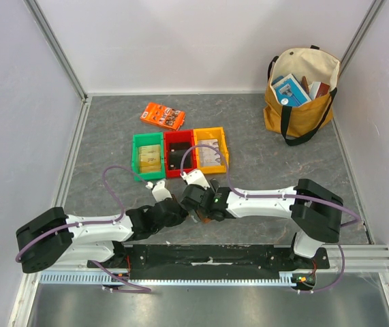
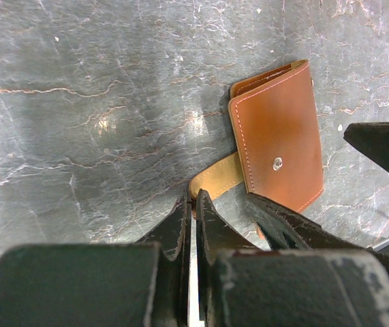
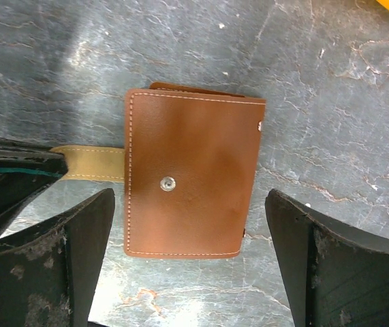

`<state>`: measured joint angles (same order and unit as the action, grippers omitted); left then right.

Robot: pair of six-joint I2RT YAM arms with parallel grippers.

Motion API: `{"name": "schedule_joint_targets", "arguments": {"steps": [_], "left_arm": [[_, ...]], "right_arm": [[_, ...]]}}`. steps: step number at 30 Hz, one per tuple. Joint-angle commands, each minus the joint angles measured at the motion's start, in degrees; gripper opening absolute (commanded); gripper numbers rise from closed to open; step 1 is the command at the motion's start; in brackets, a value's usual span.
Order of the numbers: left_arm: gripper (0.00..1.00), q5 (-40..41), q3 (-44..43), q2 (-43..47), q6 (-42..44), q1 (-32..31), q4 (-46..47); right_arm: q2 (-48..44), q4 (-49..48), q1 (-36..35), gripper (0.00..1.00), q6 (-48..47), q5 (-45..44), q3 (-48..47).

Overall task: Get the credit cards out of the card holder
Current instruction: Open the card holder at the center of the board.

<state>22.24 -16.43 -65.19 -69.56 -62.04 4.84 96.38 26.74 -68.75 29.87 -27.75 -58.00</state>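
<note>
Small brown leather bifold card holder point(image 3: 191, 180) lies closed, flat on grey marbled tabletop point(image 3: 330, 102), snap side up, nearer the arm bases than the row of green, red and yellow plastic bins point(image 1: 180, 152). Left gripper point(image 2: 194, 201) fingers clamped together on the holder's tan strap tab point(image 3: 92, 163). Right gripper point(image 3: 189, 197) spread wide above the holder, one finger either side, not touching it.
</note>
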Motion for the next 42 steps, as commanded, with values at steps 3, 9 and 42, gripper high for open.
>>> {"name": "schedule_joint_targets", "arguments": {"steps": [3,9,42], "left_arm": [[0.02,0.88,0.17,0.94,-0.75,0.17,0.87],[0.02,0.88,0.69,1.64,-0.93,0.17,0.78],[0.02,4.92,2.45,14.2,-0.23,1.83,-12.48]], "right_arm": [[2.41,0.51,-0.68,0.98,-0.51,-1.26,-3.26],[3.55,0.68,-0.68,0.98,0.01,-4.06,-2.91],[-5.94,-2.48,16.54,0.6,-2.01,8.49,11.68]]}}
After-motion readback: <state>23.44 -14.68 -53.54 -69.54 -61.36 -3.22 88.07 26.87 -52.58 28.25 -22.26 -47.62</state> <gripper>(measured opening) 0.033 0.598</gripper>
